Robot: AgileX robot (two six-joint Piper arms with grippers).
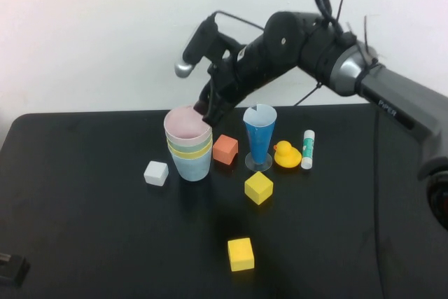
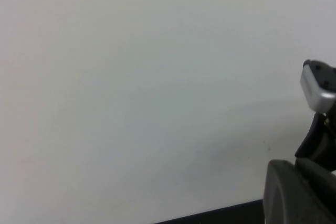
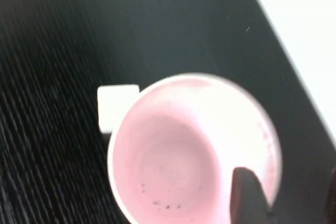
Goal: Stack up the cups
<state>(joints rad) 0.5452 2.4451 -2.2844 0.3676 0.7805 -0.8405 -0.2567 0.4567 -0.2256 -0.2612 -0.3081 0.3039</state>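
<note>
The four cups stand nested in one stack left of the table's middle: pink cup [image 1: 186, 125] on top, then pale green [image 1: 189, 143], yellow [image 1: 190, 152], and light blue [image 1: 192, 167] at the bottom. My right gripper [image 1: 206, 111] is at the far-right rim of the pink cup [image 3: 178, 156]. In the right wrist view the gripper [image 3: 290, 187] is open: one finger [image 3: 247, 192] hangs inside the cup and the other is outside the rim with a clear gap. Only a dark part of my left gripper [image 2: 299, 195] shows, facing the wall.
A white cube [image 1: 156, 173] lies left of the stack. An orange cube [image 1: 225, 149], a dark-blue cone glass [image 1: 260, 138], a yellow duck [image 1: 286, 155] and a glue stick [image 1: 308, 149] stand to its right. Two yellow cubes [image 1: 258, 188] [image 1: 241, 254] lie nearer the front.
</note>
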